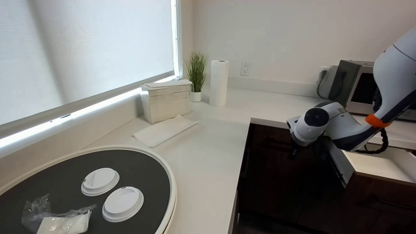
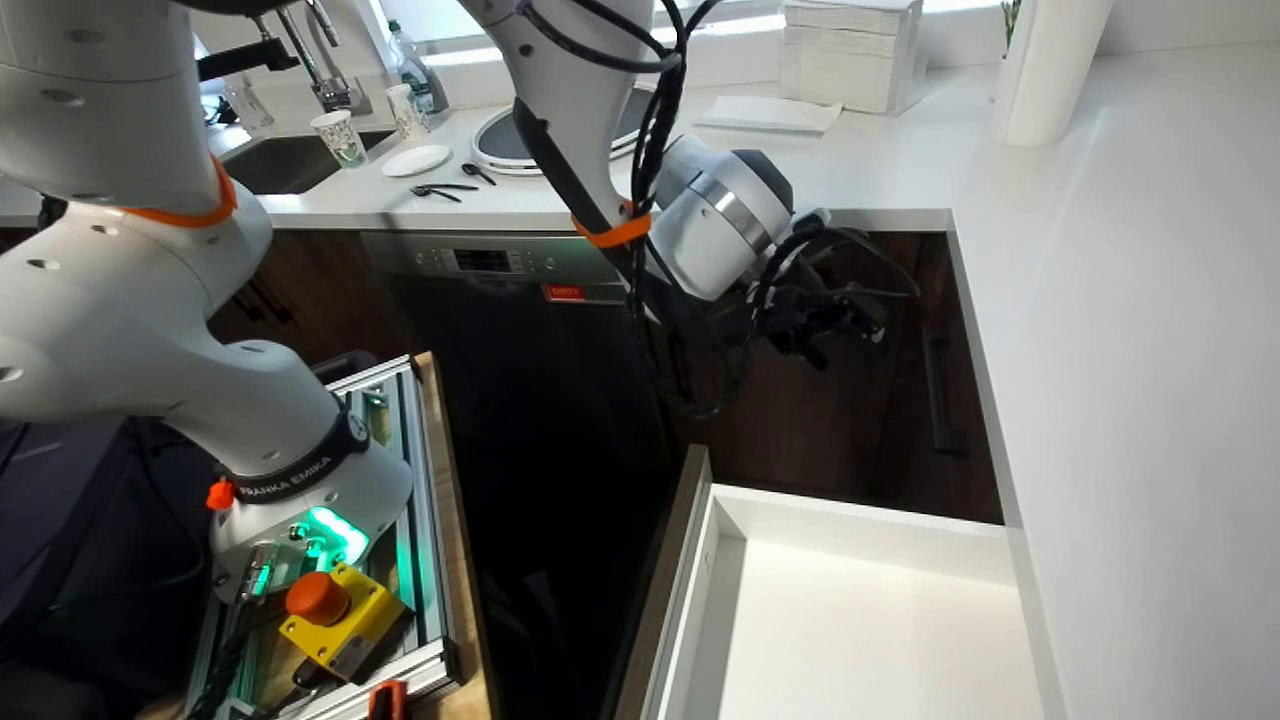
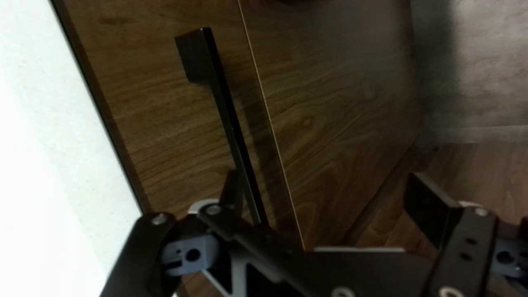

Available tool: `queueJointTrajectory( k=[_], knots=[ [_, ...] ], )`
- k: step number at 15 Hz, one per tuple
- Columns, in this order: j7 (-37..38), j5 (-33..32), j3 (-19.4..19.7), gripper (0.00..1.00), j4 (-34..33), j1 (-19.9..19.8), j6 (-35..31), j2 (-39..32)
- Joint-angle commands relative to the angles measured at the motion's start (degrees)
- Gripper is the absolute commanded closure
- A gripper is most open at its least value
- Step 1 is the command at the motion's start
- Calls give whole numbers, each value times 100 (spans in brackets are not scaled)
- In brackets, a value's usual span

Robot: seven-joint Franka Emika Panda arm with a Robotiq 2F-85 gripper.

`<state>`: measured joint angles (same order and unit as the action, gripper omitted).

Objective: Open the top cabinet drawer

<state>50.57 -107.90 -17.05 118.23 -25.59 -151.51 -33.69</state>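
The top cabinet drawer [image 3: 185, 115] is, in my judgement, the closed brown-wood front that carries the black bar handle [image 3: 229, 123], since the pincer [image 3: 324, 189] faces that handle; the matching neighbouring drawer [image 2: 890, 620], next along from the handle, stands pulled out, its white inside showing. The pincer is spread wide and pinches nothing. Its roll looks chosen so that one finger [image 3: 233, 189] comes on the handle's upper side, toward the white surface [image 3: 49, 185], and its partner on the lower side, ready to squeeze across the bar. The gap sits off-centre, though: in the wrist view the upper finger overlaps the handle's near end, while the lower one is well apart from it. Whether they touch cannot be told. In an exterior view the robot arm [image 2: 580, 110] reaches toward the handle from the dishwasher [image 2: 500, 400] side, probably because the pulled-out drawer blocks the other approach. The surface just above the handle seems to leave the upper finger little room, so recentring likely precedes any pull.
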Motion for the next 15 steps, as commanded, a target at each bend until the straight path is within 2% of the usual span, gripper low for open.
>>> queueJointTrajectory(
  k=[1,8,13,14,15],
  knots=[
    [236,-432,33,0,-556,29,5,-532],
    [484,-1329,61,0,-1289,8,15,-1131],
    [807,-2023,40,0,-1569,-48,13,-1448],
    [1025,-2055,409,0,-1634,270,-186,-1420],
    [1114,-2163,434,0,-1676,276,-172,-1470]
  ],
)
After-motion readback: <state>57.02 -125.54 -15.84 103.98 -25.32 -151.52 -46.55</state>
